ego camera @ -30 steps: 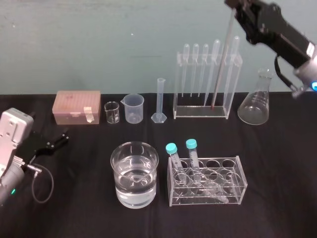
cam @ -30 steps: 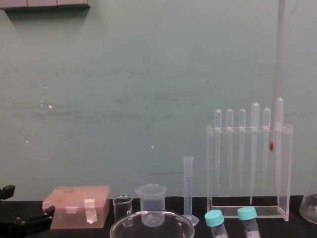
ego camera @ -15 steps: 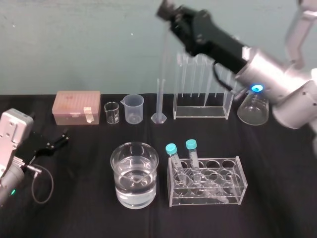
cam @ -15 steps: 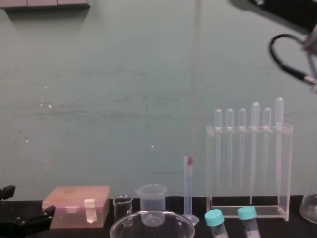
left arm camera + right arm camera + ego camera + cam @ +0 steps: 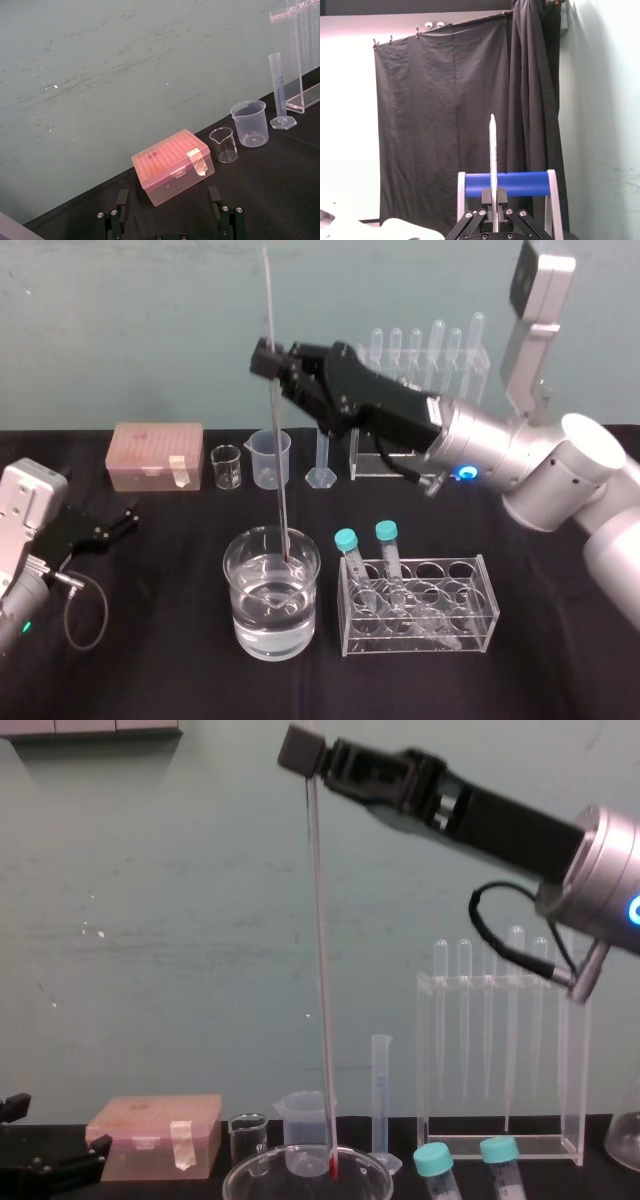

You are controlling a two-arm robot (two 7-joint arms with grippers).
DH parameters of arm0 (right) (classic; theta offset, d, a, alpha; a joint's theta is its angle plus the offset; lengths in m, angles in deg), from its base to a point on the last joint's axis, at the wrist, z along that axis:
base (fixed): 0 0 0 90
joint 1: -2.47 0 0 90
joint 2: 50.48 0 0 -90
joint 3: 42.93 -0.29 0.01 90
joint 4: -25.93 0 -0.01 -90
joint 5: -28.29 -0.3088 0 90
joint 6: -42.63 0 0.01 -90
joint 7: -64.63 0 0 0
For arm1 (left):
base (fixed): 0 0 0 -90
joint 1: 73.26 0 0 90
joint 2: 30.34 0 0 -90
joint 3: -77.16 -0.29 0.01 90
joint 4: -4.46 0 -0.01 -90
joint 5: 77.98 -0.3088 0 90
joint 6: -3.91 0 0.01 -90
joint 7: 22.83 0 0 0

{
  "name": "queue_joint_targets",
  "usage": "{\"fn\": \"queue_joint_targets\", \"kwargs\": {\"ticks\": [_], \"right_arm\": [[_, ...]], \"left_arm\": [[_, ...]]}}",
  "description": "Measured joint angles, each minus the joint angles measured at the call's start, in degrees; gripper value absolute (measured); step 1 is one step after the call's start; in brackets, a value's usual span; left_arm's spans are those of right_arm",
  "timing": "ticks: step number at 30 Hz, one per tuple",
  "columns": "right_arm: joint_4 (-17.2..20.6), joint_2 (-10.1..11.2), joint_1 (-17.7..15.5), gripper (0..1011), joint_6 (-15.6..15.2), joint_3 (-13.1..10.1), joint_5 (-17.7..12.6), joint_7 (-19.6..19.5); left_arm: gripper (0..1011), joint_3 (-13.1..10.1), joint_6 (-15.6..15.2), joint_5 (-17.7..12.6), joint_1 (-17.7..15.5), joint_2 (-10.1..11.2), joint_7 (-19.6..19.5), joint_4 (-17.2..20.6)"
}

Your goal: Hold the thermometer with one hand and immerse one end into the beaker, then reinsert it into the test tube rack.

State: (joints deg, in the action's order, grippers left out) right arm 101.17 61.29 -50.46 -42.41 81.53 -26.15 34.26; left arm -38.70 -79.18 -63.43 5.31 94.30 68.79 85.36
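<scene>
Our right gripper clamps thermometer, tip inside beaker rim; dip underway, rack return pending; left gripper idle, spread wide.

My robot's right arm has fat round silver parts and a long black front part. A little blue light glows on it, and a black cable loops under it. Its left arm is a pale grey box with a black left gripper, a thin black wire and small silver screws.
</scene>
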Motion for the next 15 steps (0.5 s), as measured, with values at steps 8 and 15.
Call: {"fn": "queue_joint_targets", "kwargs": {"ticks": [8, 15], "right_arm": [[-4.5, -1.5, -0.1, 56, 3.3, 1.3, 0.4, 2.4], [-8.3, -2.7, -0.4, 56, 5.8, 2.1, 1.9, 3.7]], "left_arm": [[1008, 0.0, 0.0, 0.0, 0.0, 0.0, 0.0, 0.0], [1008, 0.0, 0.0, 0.0, 0.0, 0.0, 0.0, 0.0]]}}
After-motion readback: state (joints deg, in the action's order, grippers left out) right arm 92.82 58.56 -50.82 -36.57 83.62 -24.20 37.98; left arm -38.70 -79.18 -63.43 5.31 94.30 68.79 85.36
